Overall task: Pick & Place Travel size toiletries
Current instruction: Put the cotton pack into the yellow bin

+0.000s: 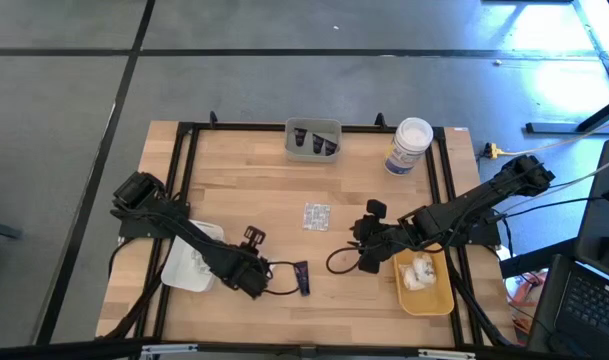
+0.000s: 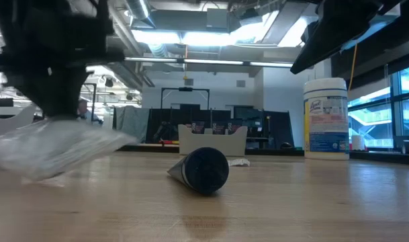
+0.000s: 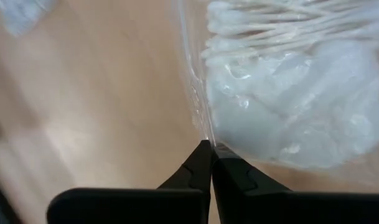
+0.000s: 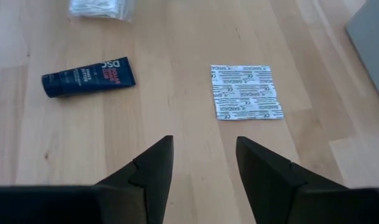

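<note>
My left gripper (image 1: 259,282) (image 3: 209,152) is near the table's near edge, right of the white tray (image 1: 174,268), shut on a clear bag of white cotton swabs and puffs (image 3: 289,93) (image 2: 53,149). A small dark tube (image 1: 302,277) (image 4: 88,76) lies flat just right of it; the low view shows the tube end-on (image 2: 203,170). A silvery square blister packet (image 1: 316,215) (image 4: 246,91) lies flat mid-table. My right gripper (image 1: 358,243) (image 4: 203,165) is open, hovering right of the packet and touching nothing. My left gripper pinches the clear bag at its thin side edge (image 3: 203,134), only at the free ends of the two fingers. The bag spreads out beyond the fingers, its swabs and puffs to one side of them. In the low view it hangs below the gripper, low over the table (image 2: 211,215).
A grey tray (image 1: 313,152) with dark tubes stands at the far edge, beside a tall white jar with a blue label (image 1: 409,145) (image 2: 325,117). A yellow tray (image 1: 432,298) holding white puffy bundles sits at the near right. Black frame rails (image 1: 179,190) run along the table's sides.
</note>
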`<state>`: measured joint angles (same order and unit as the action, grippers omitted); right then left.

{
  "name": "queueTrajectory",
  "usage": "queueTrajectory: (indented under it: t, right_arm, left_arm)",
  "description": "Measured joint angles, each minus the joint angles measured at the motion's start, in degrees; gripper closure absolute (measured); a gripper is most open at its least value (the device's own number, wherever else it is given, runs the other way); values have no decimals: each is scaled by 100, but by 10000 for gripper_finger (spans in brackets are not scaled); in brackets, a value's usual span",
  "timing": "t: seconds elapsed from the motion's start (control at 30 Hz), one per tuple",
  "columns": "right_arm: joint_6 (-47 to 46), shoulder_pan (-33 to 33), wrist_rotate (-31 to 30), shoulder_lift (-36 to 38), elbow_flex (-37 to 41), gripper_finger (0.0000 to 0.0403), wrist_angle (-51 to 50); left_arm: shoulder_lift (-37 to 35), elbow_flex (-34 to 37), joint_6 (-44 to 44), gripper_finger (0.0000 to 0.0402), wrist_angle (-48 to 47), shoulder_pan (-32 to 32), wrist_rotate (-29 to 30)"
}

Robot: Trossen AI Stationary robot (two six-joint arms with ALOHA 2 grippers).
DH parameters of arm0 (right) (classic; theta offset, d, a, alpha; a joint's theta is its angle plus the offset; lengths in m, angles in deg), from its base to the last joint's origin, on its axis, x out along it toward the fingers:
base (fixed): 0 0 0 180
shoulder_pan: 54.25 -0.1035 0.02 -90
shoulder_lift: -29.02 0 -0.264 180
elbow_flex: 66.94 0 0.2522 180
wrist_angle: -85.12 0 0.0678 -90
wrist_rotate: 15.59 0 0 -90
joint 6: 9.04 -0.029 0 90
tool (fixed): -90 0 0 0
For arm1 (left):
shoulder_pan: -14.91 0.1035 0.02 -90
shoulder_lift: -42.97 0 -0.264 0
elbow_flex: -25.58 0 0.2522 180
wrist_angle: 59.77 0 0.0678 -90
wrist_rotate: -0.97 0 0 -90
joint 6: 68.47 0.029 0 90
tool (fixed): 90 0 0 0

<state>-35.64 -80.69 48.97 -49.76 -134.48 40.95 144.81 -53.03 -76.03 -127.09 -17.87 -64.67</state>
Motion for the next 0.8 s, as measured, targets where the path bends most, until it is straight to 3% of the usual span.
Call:
queueTrajectory:
  t: [0.33, 0.53, 0.8]
  right_arm:
    - [-18, 0, 125, 0, 0, 226, 256]
    - [-25, -1, 263, -23, 0, 213, 938]
    - [-164, 16, 488, -272, 0, 198, 1738]
  left_arm:
    - [-5, -574, 706, 399, -50, -7, 1086]
    - [-11, -772, 839, 399, -38, -2, 1770]
    - [-13, -978, 937, 399, -2, 0, 3259]
